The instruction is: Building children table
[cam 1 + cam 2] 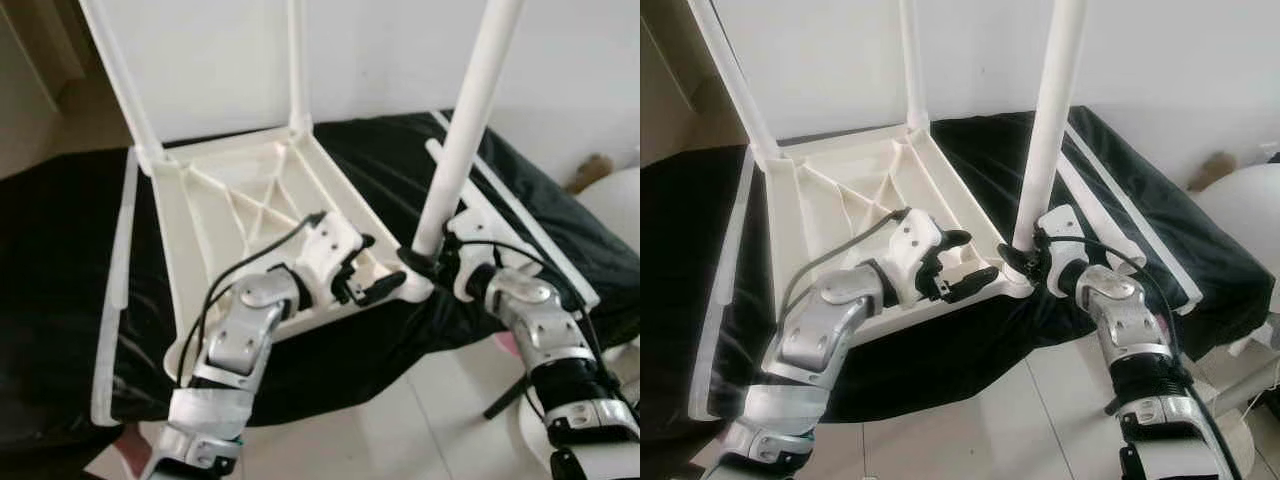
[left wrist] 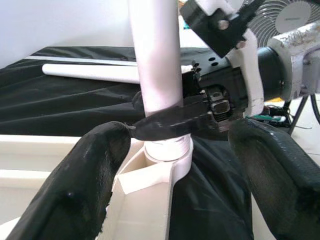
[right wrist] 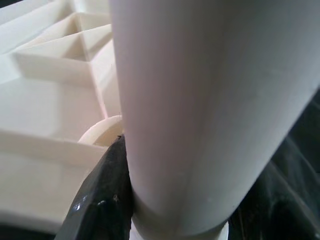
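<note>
In the centre of the frame my right gripper (image 1: 420, 262) is clamped around the base of the white plastic tube leg (image 1: 462, 125), which stands upright in the near corner socket of the overturned cream ribbed plastic tabletop (image 1: 240, 205). My left gripper (image 1: 372, 272), fingers spread wide and holding nothing, hovers above the tabletop's near edge just beside that socket. Everything lies on a black cloth (image 1: 60, 250) spanning the middle of the frame.

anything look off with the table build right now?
The leg gripped by the right gripper stands upright, about parallel with the two rear legs. The tabletop, upside down on the black cloth, lies flat.
</note>
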`<state>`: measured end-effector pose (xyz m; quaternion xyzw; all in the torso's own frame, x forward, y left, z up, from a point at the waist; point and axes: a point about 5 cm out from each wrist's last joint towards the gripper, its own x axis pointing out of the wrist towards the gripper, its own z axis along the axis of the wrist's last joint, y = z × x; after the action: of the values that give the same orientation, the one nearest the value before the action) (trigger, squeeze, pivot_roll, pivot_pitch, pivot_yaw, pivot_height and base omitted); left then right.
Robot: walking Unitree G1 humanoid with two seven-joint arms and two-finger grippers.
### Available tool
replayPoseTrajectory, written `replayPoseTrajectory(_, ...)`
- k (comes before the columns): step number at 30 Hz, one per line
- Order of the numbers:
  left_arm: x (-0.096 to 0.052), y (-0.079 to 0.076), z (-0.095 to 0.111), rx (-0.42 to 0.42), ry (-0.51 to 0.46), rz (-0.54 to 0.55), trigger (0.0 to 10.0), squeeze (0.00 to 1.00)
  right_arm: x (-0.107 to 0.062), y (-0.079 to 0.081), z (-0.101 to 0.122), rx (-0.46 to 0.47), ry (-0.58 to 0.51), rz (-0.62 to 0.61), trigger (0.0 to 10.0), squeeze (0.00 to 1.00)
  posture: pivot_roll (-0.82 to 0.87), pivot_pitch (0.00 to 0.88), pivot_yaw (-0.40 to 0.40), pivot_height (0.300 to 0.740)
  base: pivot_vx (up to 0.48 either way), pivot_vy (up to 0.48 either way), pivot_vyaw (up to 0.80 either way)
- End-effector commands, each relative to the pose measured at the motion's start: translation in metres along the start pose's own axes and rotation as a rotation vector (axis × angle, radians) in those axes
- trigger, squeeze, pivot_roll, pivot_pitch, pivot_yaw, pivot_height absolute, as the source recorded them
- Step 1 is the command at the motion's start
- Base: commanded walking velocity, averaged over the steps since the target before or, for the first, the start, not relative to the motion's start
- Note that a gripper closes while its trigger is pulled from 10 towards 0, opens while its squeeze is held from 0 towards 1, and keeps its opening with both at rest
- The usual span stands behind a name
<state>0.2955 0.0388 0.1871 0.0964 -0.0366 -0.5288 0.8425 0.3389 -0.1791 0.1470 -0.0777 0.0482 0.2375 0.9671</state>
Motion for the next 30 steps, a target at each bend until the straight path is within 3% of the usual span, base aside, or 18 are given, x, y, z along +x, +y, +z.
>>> replayPoseTrajectory(1, -0.001, 0.003, 0.001, -0.005, -0.003, 0.090, 10.0, 0.00, -0.003, 0.002, -0.020, 0.069, 0.083, -0.099, 10.0, 0.00, 0.00, 0.000, 0.001, 0.740, 0.000, 0.000, 0.00)
replayPoseTrajectory(6, -0.001, 0.003, 0.001, -0.007, -0.005, 0.088, 10.0, 0.00, -0.002, 0.008, -0.023, 0.108, 0.076, -0.160, 10.0, 0.00, 0.00, 0.000, 0.002, 0.740, 0.000, 0.000, 0.00)
replayPoseTrajectory(11, -0.001, 0.002, 0.001, -0.007, -0.006, 0.081, 10.0, 0.00, -0.003, 0.024, -0.030, 0.195, 0.088, -0.359, 10.0, 0.00, 0.00, 0.000, 0.003, 0.740, 0.000, 0.000, 0.00)
replayPoseTrajectory(18, -0.003, 0.004, 0.001, -0.004, -0.003, 0.082, 10.0, 0.00, -0.007, 0.043, -0.031, 0.270, 0.091, -0.497, 10.0, 0.00, 0.00, 0.000, 0.008, 0.740, 0.000, 0.000, 0.00)
replayPoseTrajectory(21, -0.004, 0.004, 0.001, -0.003, -0.001, 0.085, 10.0, 0.00, -0.009, 0.055, -0.031, 0.320, 0.108, -0.615, 10.0, 0.00, 0.01, 0.000, 0.007, 0.740, 0.000, 0.000, 0.00)
replayPoseTrajectory(26, -0.004, 0.004, 0.002, -0.001, -0.003, 0.084, 10.0, 0.00, -0.005, 0.069, -0.026, 0.346, 0.109, -0.578, 10.0, 0.00, 0.01, 0.000, 0.008, 0.740, 0.000, 0.000, 0.00)
replayPoseTrajectory(30, -0.004, 0.004, 0.002, 0.002, -0.003, 0.081, 10.0, 0.00, -0.005, 0.070, -0.023, 0.345, 0.105, -0.579, 10.0, 0.00, 0.01, 0.000, 0.007, 0.740, 0.000, 0.000, 0.00)
